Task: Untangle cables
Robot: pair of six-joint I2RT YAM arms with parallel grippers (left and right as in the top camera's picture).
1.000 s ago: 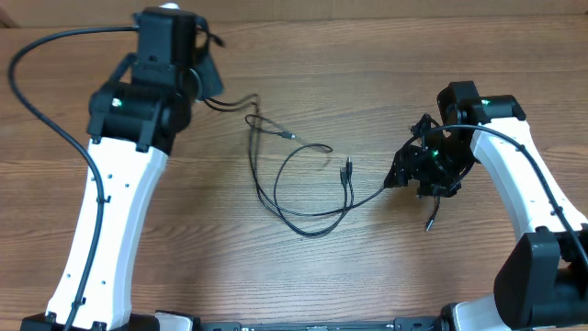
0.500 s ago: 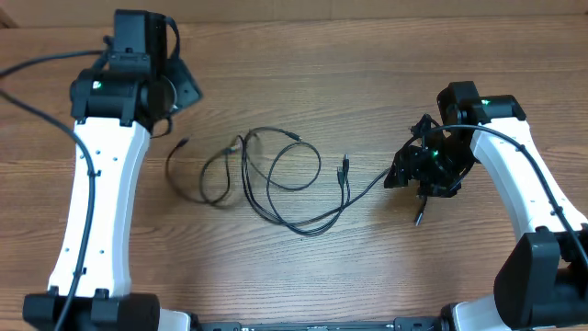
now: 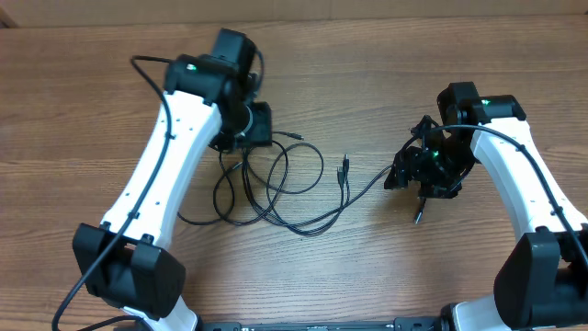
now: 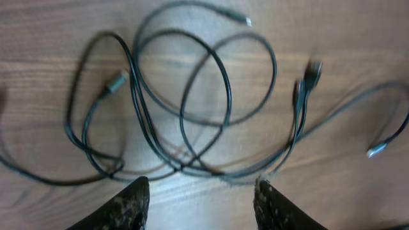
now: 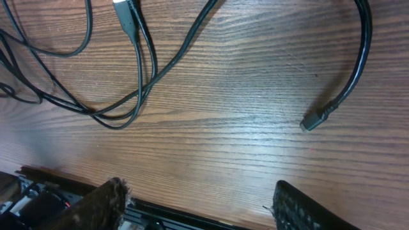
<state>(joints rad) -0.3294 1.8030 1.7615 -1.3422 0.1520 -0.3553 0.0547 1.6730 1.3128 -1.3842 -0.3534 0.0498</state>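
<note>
Cables (image 3: 276, 188) lie in a loose black tangle on the wooden table (image 3: 367, 55), a little left of its centre, loops crossing one another, with one strand running off toward the table's right side.

The left arm (image 3: 152, 184) rises from the near-left corner of the table and slants up toward the middle, its wrist bent down. The left gripper (image 3: 253, 124) hangs over the far-left part of the tangle. From the left wrist camera, the left gripper's (image 4: 201, 191) two fingertips stand spread with only bare wood between them, and the cords (image 4: 181, 115) lie just ahead of them, untouched.

The right arm (image 3: 533, 184) reaches up along the table's right side and folds back inward, and the right gripper (image 3: 409, 175) sits low where the trailing strand arrives. Its wrist camera shows the right gripper (image 5: 198, 188) spread wide, nothing between the fingers, with a plug end (image 5: 314, 120) lying on the wood ahead.

Two arms, two grippers. The left wrist view shows five plug ends; how many separate cords make up the tangle, I cannot tell.
</note>
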